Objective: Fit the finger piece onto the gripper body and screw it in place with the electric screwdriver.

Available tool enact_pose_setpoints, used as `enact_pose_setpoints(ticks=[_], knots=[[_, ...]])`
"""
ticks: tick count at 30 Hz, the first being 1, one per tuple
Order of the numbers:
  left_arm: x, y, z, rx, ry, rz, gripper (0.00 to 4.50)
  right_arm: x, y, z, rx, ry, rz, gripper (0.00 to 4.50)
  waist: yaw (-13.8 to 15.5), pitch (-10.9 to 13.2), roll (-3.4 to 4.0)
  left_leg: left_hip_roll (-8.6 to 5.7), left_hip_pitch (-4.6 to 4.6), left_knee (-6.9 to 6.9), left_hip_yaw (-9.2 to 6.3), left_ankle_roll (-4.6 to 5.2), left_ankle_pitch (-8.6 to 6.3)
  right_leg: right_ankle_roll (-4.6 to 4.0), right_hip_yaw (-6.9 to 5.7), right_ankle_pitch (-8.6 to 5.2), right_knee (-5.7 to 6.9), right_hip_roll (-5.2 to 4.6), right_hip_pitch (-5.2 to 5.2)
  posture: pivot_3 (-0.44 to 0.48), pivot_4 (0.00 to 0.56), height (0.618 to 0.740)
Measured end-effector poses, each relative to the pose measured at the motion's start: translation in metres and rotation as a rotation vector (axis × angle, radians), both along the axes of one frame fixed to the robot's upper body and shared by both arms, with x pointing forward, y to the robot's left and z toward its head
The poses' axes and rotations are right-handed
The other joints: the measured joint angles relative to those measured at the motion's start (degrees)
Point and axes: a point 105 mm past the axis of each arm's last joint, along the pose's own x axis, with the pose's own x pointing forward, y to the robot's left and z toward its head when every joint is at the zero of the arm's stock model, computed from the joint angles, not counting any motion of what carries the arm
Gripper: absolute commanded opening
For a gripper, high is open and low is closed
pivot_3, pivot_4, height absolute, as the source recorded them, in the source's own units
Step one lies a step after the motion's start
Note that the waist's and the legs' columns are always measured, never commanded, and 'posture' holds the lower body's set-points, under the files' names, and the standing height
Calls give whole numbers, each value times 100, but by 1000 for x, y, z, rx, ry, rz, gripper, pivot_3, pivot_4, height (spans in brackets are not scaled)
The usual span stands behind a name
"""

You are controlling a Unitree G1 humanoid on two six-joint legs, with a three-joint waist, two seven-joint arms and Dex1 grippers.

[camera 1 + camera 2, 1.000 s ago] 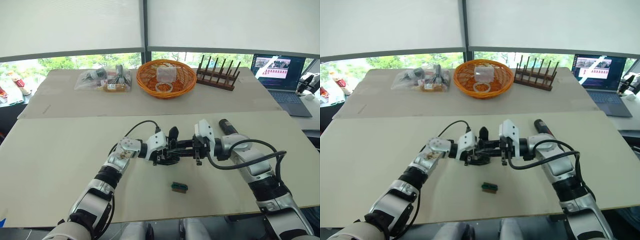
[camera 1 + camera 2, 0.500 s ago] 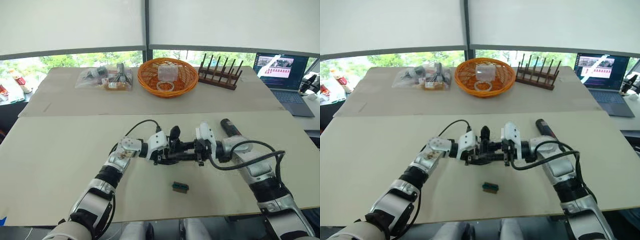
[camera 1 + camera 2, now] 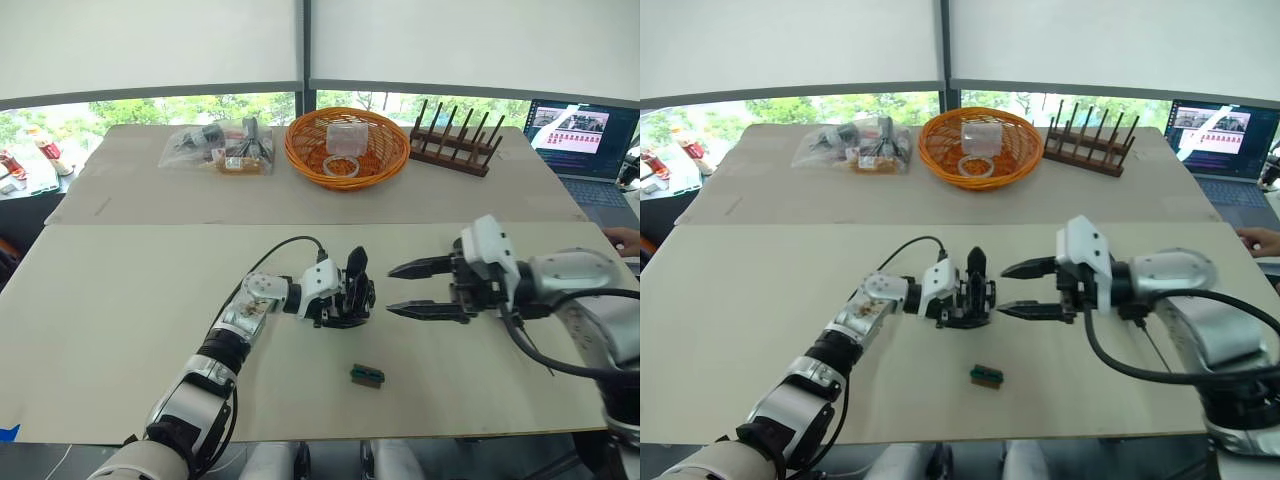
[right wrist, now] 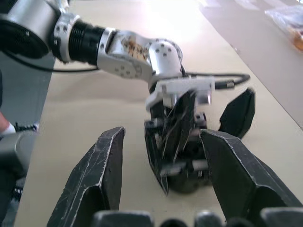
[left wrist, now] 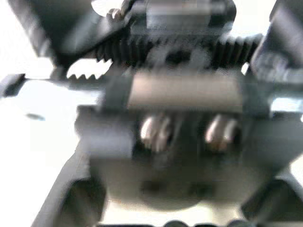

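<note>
- Spanning the frame's lower half, pale table (image 3: 120,330).
- Hovering right of centre, right gripper (image 3: 402,289), fingers spread, empty, tips aimed leftward.
- Sitting at centre, gripper body (image 3: 350,297), clamped by left gripper (image 3: 338,303), finger upright, just left of those tips.

On the near beige tabletop (image 3: 120,300) you have a small green-and-brown rectangular block (image 3: 367,375) lying alone. On the far tabletop you see an orange woven basket (image 3: 346,148) holding a clear plastic container (image 3: 344,143) and a pale ring (image 3: 342,165), a clear plastic bag of small parts (image 3: 215,148) beside it, and a dark wooden peg rack (image 3: 456,146). An open laptop (image 3: 587,140) sits at the far right.
</note>
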Motion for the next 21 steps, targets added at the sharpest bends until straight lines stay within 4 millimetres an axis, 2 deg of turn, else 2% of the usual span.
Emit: enact_pose_setpoints(ticks=[10, 16, 21], knots=[[-2, 23, 2, 54, -13, -17, 4468, -10, -1, -5, 18, 23, -50, 2833, -1, 2, -4, 0, 0, 9, 0, 22, -4, 0, -2, 1, 5, 1, 2, 0, 150, 740], [-4, 61, 8, 90, 18, 26, 4468, -13, -7, -8, -1, 43, -67, 2833, -11, 7, -3, 0, -1, 8, 0, -3, 11, 1, -14, 1, 4, 3, 2, 0, 150, 740], [-8, 81, 28, 79, 40, 59, 4468, -10, -17, -4, -13, 51, -97, 2833, 6, 11, -9, -1, -1, 16, 0, -1, 10, 2, -26, 1, 4, 2, 6, 0, 150, 740]])
